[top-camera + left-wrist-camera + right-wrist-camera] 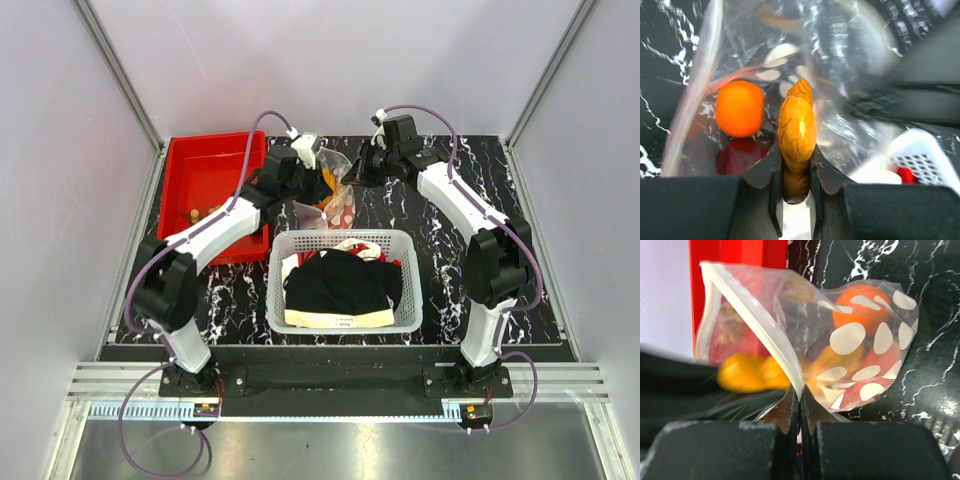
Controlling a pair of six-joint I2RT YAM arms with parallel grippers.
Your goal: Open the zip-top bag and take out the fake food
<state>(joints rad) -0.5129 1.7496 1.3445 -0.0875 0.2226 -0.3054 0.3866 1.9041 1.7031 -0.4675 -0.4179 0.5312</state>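
The zip-top bag (338, 192) is a clear pouch with white dots, held open behind the basket. My right gripper (800, 396) is shut on its white zip strip (760, 325) and holds the mouth up. My left gripper (795, 172) is shut on a yellow-orange, ridged toy food piece (797, 131) at the bag's mouth. An orange fruit (739, 108) and a dark red piece (742, 153) lie inside the bag. In the right wrist view the orange fruit (860, 307) and red pieces (875, 375) show through the plastic, and the yellow piece (747, 372) is blurred.
A red bin (205, 195) stands at the back left with small tan pieces (198, 213) in it. A white mesh basket (411, 314) of black and white clothes sits in front of the bag. The black marbled table (440, 270) ends at grey walls.
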